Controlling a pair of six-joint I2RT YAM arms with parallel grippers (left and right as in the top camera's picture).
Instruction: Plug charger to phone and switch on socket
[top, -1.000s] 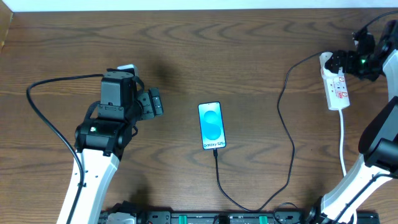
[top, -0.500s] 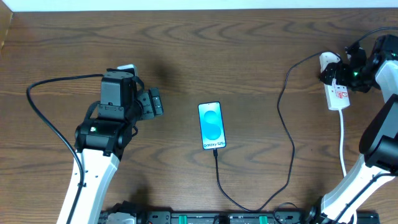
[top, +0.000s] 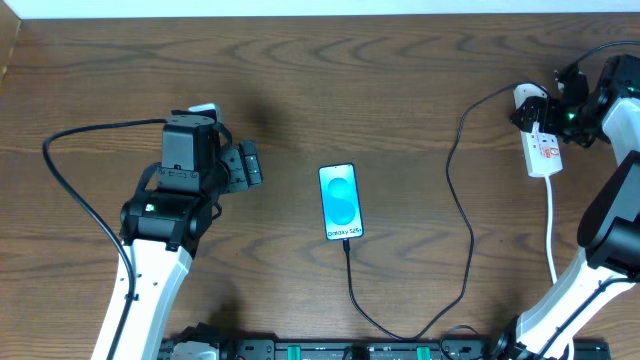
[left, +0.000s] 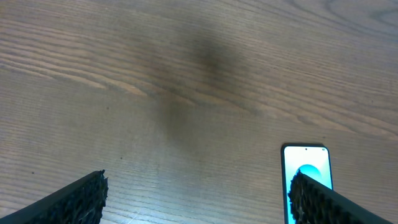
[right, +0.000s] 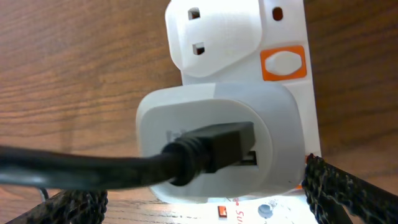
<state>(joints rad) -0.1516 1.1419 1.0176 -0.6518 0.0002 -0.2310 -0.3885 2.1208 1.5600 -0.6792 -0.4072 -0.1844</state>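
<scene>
right gripper (right: 205, 200): jaws wide, straddling socket (right: 292, 34) for your switch press. left gripper (top: 248, 165): wide, empty, parked near phone (top: 340, 202).

Overhead straight down, left wrist shares phone (top: 340, 202); right wrist hugs socket (right: 286, 37)

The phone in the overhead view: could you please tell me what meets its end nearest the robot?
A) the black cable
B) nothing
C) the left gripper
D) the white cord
A: the black cable runs up to the phone's lower edge and joins it; the white cord lies by the strip at far right.
</scene>
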